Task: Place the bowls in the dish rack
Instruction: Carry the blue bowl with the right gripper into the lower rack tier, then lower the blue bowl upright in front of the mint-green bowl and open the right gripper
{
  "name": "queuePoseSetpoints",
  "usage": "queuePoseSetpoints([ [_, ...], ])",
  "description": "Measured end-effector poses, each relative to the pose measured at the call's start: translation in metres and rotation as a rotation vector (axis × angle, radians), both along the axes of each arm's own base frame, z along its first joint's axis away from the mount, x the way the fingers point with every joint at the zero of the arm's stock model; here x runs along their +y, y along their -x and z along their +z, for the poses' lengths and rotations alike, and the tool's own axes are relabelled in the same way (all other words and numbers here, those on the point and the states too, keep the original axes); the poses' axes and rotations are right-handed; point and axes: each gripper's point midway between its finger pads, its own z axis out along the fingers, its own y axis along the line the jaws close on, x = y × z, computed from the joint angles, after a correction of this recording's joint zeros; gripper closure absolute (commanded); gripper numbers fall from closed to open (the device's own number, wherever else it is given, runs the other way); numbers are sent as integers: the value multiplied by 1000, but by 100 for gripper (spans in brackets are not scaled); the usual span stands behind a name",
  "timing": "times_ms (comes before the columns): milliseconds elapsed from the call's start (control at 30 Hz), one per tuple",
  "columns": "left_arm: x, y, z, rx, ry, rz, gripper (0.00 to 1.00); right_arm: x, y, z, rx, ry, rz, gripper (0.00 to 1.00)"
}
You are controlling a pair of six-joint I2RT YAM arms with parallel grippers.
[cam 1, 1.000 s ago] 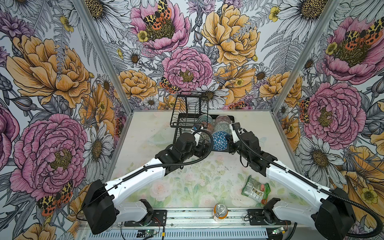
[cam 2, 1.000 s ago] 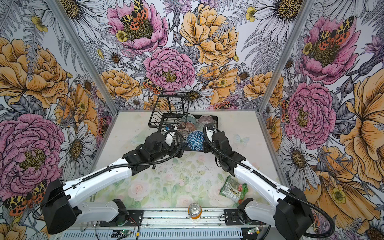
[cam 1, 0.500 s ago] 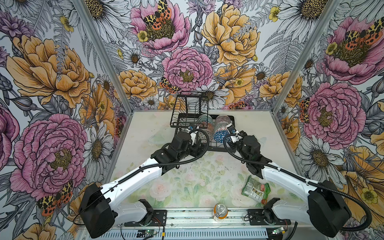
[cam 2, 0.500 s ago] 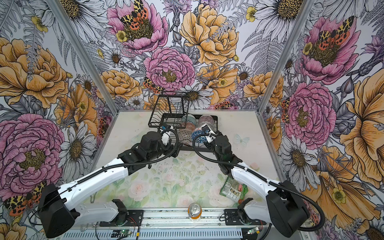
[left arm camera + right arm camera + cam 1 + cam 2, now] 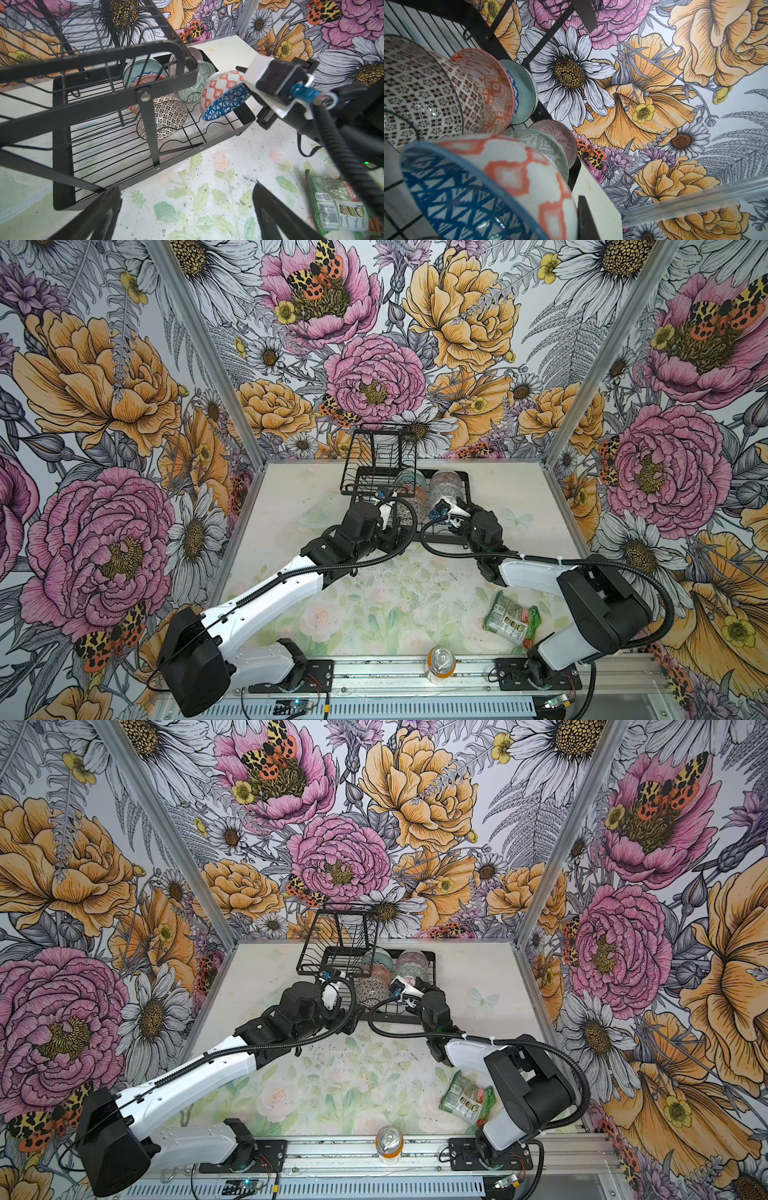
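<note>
right gripper (image 5: 243, 80): clamped on the rim of the blue-triangle bowl (image 5: 224, 101)
blue-triangle bowl: tilted on the lower wires of the dish rack (image 5: 104, 56), centre of both top views, just right of the lattice bowl (image 5: 166, 116)
left gripper (image 5: 187, 214): wide, empty, over the table (image 5: 207, 187) beside the rack's front

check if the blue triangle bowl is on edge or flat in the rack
On edge: the blue triangle bowl stands tilted in the dish rack, its open side angled downward.
</note>
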Motion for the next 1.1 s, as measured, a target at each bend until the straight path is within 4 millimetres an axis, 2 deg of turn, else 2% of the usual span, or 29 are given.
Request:
queuePoseSetpoints([
  [233, -1, 1, 0, 4, 4, -9, 1, -2, -18, -20, -31, 103, -16, 100],
  [633, 0, 2, -7, 18, -2, -13, 1, -3, -40, -22, -115, 215, -46, 100],
  [833, 0, 2, -7, 19, 0, -16, 1, -5, -43, -34, -102, 253, -51, 100],
  [967, 0, 2, -7, 19, 0, -16, 1, -5, -43, -34, -104, 258, -50, 100],
  [1100, 0, 2, -7, 19, 0, -15, 1, -7, -37, -44, -82, 269, -42, 100],
])
